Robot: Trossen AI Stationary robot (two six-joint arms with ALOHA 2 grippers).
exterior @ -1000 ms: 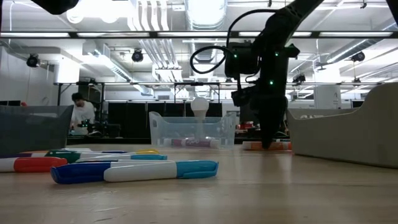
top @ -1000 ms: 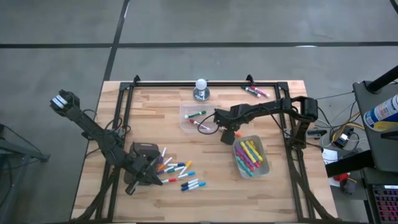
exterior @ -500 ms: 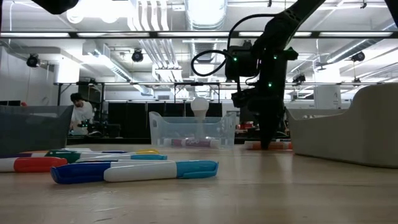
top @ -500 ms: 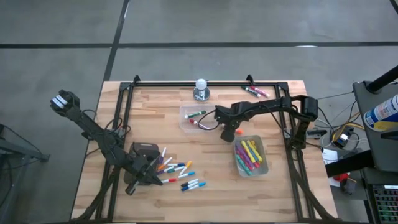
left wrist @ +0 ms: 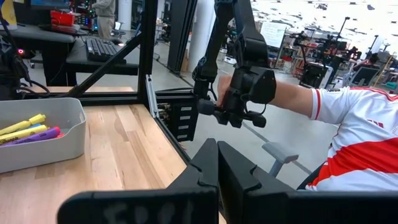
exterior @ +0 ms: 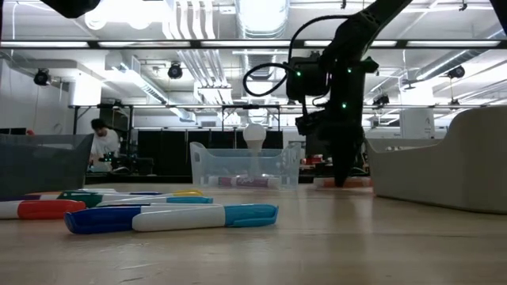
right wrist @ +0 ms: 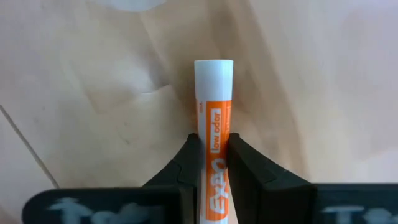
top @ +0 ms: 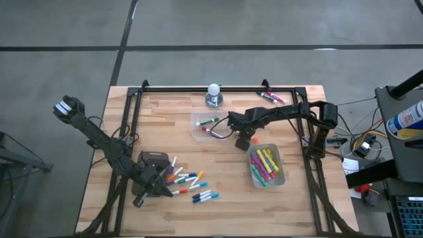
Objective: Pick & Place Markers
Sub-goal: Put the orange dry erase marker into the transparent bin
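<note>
While clamping an orange marker (right wrist: 213, 149), right gripper (right wrist: 212, 163) (fingers pinched) points tableward.

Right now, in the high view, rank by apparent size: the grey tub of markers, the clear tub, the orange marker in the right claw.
1. Grey tub and clear tub: alike, unranked.
2. Orange marker, smallest, mostly hidden by the right claw.

Taking the middle tub (top: 210, 125) as landmark: a domed stand (top: 213, 94) sits behind it, another tub (top: 266, 166) lies to its front right, loose markers (top: 191, 186) and a tray (top: 153, 160) lie to its front left.
</note>
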